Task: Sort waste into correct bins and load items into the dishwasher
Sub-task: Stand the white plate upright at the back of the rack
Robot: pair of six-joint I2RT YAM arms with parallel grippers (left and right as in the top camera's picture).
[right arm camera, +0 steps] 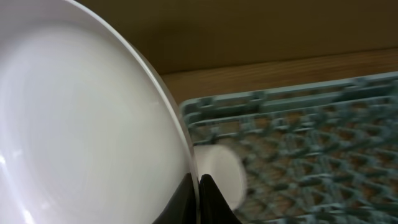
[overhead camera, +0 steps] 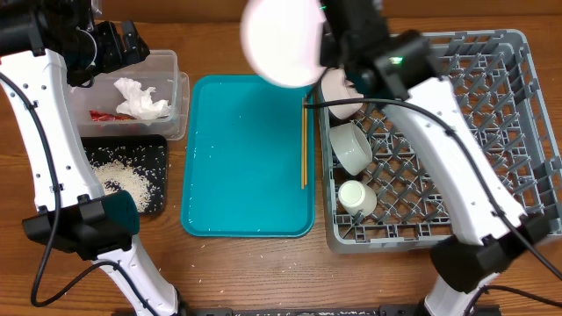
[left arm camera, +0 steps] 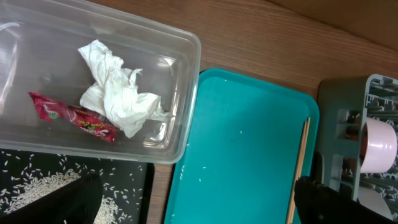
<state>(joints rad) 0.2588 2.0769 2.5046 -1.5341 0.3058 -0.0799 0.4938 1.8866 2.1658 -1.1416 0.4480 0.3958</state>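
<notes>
We are clamping our right gripper (right arm camera: 198,186) on the rim of the smooth round white plate (overhead camera: 279,39), aloft beside the grey lattice rack (overhead camera: 527,105); our left gripper (left arm camera: 196,190) is hanging spread wide, empty.

Teal tray (overhead camera: 246,158): flat on the desk (overhead camera: 246,272), mid-scene, long side running near to far. Raised rim, rounded corners, matte inner face. Desk: brown wood grain, showing on all sides of the tray. Right wrist view: plain darker brown surface (right arm camera: 280,25) beyond the desk's far edge, can't tell what it is.
</notes>
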